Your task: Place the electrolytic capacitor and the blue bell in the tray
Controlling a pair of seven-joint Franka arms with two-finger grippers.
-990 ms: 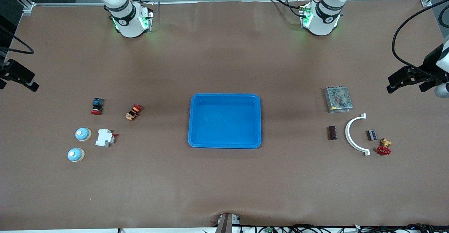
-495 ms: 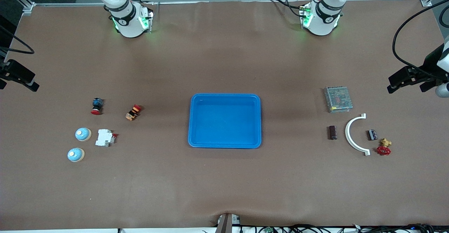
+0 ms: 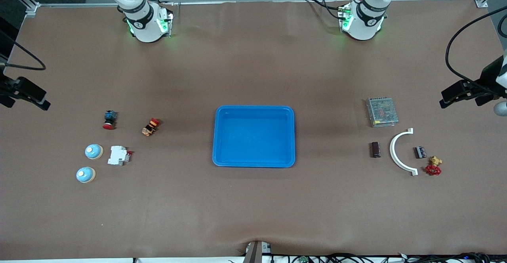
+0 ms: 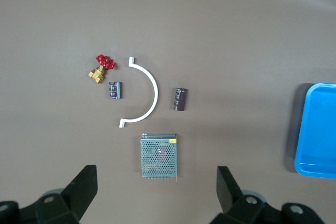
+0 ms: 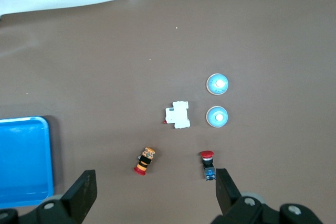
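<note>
two blue bells, tray; no legible writing.

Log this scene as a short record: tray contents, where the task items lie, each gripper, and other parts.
tray: middle of table, nothing in it
capacitor: on table toward the left arm's end, beside the white curved piece
blue bells: two, on table toward the right arm's end, beside the white breaker
left gripper: open, over the metal mesh box
right gripper: open, over the push buttons
</note>
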